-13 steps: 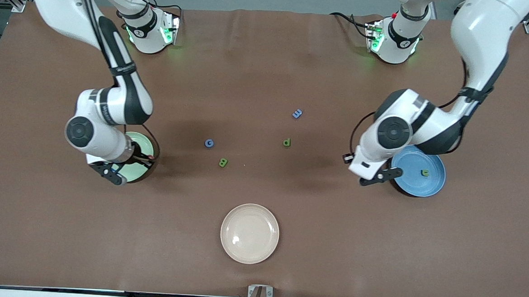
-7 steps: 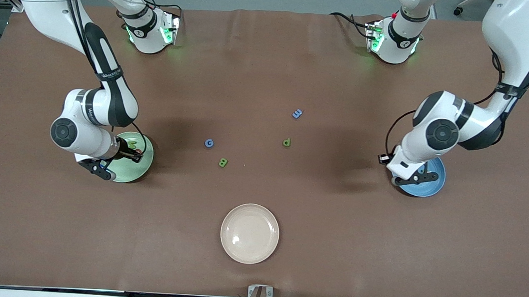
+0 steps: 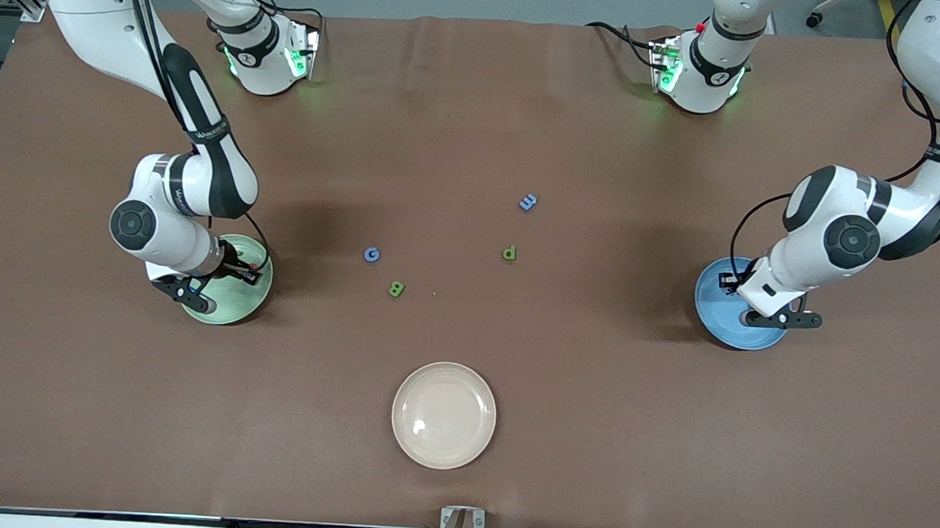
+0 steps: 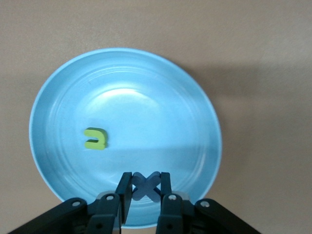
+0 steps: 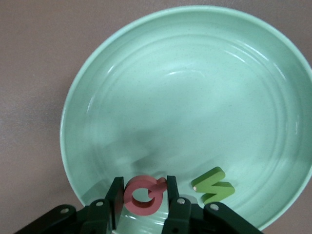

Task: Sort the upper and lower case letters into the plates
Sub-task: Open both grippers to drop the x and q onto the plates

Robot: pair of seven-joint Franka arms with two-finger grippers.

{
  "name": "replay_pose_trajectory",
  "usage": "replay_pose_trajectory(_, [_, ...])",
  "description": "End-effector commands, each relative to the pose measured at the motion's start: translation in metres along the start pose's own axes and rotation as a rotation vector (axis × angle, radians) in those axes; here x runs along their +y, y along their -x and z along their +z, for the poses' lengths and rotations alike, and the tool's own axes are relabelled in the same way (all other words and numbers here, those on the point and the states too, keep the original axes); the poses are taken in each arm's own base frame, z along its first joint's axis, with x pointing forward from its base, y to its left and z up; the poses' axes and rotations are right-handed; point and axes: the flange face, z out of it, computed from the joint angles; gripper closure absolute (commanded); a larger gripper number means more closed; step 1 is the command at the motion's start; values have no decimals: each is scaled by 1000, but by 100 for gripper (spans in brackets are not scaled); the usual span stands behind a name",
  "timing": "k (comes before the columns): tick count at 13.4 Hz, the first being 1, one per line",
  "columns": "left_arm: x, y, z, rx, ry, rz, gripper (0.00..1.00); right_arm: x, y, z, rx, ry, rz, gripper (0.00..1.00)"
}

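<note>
Eight letters counted, three plates, two grippers.

Held: red Q (image 5: 144, 194) pinched between the fingers of the right gripper (image 5: 144, 202), partly open, over the pale green plate (image 5: 195, 97). Blue x (image 4: 146, 181) clamped in the left gripper (image 4: 146, 192), narrowed almost shut, over the rim of the blue plate (image 4: 146, 112).

Already placed: green M (image 5: 213, 185) lying in the green plate just beside the Q; green n (image 4: 96, 138) lying flat in the blue plate.

Loose on the brown table, middle of the front view: blue m (image 3: 528, 202) highest in the frame, green p (image 3: 509, 253) just below it, blue G (image 3: 371, 254) and green B (image 3: 396, 289) close together toward the right arm's end. All four well apart from any plate.

Cream plate (image 3: 461, 432), lower middle of the frame, holding nothing.

Handling, judged: tiny, chunky, stiff, very light, not fragile. Likely to skid or tip if nudged by one finger first. Best taken across two parallel outer edges with the letter flat on the table and the fingers straddling it. Round shapes such as G probably prone to twisting in the pinch. Short drop into a plate likely harmless, some bounce possible.
</note>
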Motion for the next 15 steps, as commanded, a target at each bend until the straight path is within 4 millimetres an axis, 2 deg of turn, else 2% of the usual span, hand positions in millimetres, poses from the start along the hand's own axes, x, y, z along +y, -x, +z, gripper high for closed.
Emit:
replay_pose_trajectory(1, [-10,3,13,1,-22,66,87,1,5,1,-5,6,-12,74])
replay_pose_trajectory(3, [-25,4,24,-4,-30,72,87,-3,3,-6,-33,16,-17,44])
replay_pose_trajectory(4, [-25,4,28,-3,-30,93,87,-4,0,-12,-44,20,-17,14])
replay_pose_trajectory(5, [-31,4,31,-1,-30,105,87,-4,-3,-17,-47,21,-18,0])
replay_pose_trajectory(7, [-39,5,42,-4,-16,123,86,-10,-9,-35,-58,20,-35,0])
replay_pose_trajectory(9, [-45,5,52,-1,-8,131,84,-28,-15,-72,-119,42,-38,0])
replay_pose_trajectory(10, [-46,5,54,2,-7,136,84,-43,-12,-89,-132,50,-38,0])
replay_pose_trajectory(11, [-45,5,55,2,-5,138,83,-61,-3,-96,-129,56,-32,0])
replay_pose_trajectory(12, [-45,6,55,-1,-6,143,80,-95,21,-97,-113,69,-35,0])
replay_pose_trajectory(13, [-45,6,53,-2,-11,149,57,-127,46,-93,-92,81,7,0])
replay_pose_trajectory(14, [-45,6,49,2,-21,149,21,-151,60,-96,-55,62,69,0])
replay_pose_trajectory(15, [-44,5,41,6,-35,150,11,-173,78,-93,-29,49,83,0])
